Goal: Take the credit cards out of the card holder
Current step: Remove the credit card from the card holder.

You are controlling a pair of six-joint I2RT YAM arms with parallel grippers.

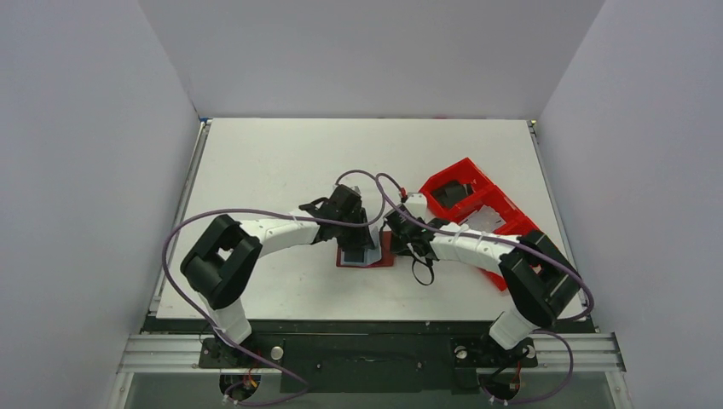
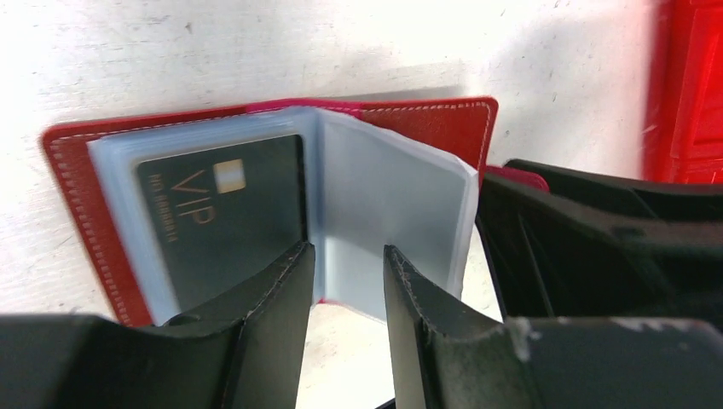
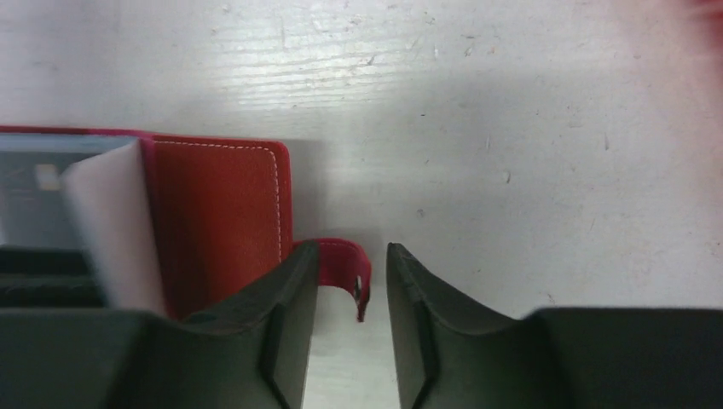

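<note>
The card holder (image 1: 365,256) lies spread open on the table, its dark-red cover (image 2: 435,119) facing up with clear sleeves inside. One of the credit cards (image 2: 222,213), dark with gold "VIP" lettering, sits in the left sleeve. A clear sleeve page (image 2: 392,204) stands half raised over the right side. My left gripper (image 2: 348,256) is open at the holder's near edge by the fold, holding nothing. My right gripper (image 3: 351,256) is open at the holder's right edge (image 3: 217,213). The holder's curled clasp tab (image 3: 341,260) lies between the right jaws, ungripped.
A large bright red plastic compartment tray (image 1: 465,192) stands to the right of the holder, close behind the right arm, and shows at the right edge of the left wrist view as the tray (image 2: 691,85). White table (image 1: 281,162) extends to the left and back.
</note>
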